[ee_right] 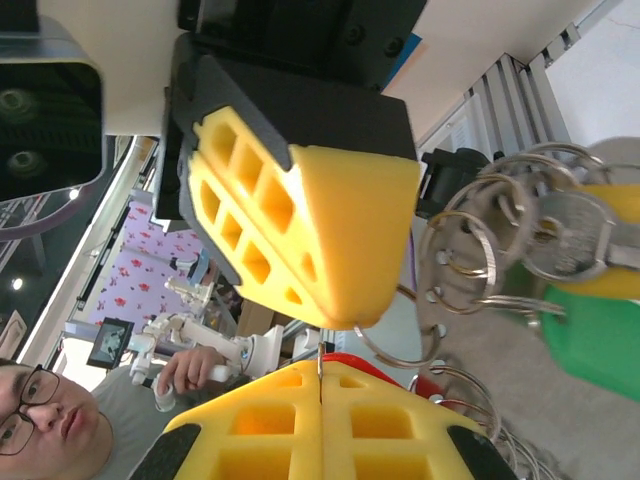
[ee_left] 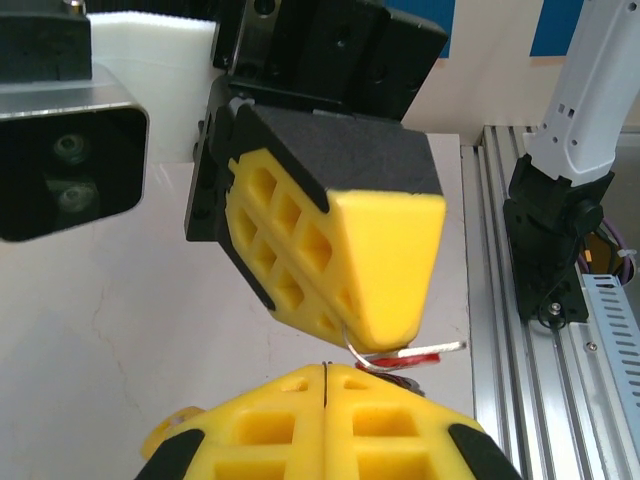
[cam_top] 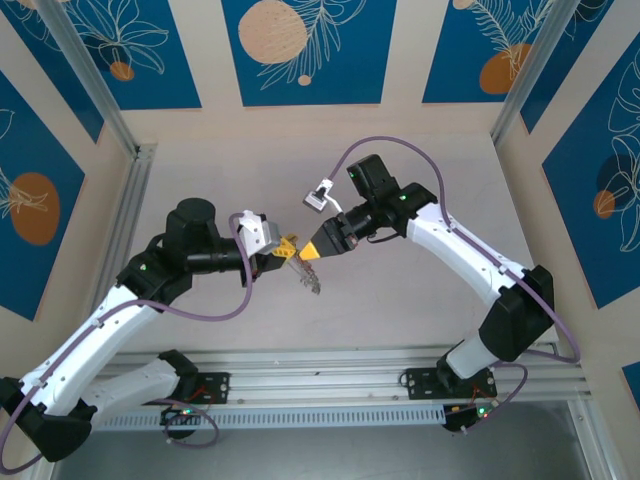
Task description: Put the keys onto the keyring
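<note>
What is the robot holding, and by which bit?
The right end effector seems to pinch a thin metal ring, with the red key behind the fingers. The left end effector seems to pinch the keyring by one of its rings; the exact spot is hidden.

Bright, even light, soft shadows — wrist views blur close up, perhaps overexposed.

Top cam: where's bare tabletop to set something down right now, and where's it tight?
Free: the far table, from the back wall up to the left gripper and right gripper; also the near strip between the hanging keyring and the rail. Crowded: mid-table, where both grippers meet tip to tip at the keyring.
</note>
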Controlling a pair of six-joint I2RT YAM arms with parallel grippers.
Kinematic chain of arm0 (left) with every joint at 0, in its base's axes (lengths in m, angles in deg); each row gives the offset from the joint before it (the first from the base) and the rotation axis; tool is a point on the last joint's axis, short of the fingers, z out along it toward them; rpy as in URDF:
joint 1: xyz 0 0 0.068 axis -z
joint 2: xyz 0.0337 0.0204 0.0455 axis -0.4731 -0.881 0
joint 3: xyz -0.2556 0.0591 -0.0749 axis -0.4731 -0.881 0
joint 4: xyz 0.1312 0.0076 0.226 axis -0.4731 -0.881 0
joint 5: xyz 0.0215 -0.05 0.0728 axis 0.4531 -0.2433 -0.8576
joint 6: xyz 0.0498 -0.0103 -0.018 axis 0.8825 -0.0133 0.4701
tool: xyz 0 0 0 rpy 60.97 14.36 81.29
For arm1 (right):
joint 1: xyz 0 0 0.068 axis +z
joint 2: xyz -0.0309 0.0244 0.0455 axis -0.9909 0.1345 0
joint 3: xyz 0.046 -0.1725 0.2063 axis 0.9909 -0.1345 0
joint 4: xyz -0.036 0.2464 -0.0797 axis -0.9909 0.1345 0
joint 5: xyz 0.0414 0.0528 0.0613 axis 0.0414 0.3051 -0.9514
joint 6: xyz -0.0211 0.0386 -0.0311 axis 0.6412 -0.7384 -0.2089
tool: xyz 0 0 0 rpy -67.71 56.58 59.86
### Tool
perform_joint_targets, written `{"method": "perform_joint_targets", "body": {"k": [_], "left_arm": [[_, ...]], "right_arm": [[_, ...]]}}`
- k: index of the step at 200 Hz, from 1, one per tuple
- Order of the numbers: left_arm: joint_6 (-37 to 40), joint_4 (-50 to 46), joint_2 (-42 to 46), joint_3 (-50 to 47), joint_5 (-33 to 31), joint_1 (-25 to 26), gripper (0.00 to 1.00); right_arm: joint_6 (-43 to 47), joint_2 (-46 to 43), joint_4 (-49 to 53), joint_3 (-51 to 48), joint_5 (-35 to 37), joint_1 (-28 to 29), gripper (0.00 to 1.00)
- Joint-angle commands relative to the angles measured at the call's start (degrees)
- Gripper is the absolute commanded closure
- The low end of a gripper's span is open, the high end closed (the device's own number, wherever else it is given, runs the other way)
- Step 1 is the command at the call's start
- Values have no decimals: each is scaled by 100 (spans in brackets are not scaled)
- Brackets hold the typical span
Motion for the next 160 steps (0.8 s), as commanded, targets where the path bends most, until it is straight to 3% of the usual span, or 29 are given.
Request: {"method": "perform_joint_targets", "body": {"k": [1,160], "left_arm": [[3,304,117,-10,182,1,100],[-7,317,153,-38,281,1,100]], "right_arm": [[111,86,241,101,-41,-26,100],[49,337,463,230,47,-211,100]]}}
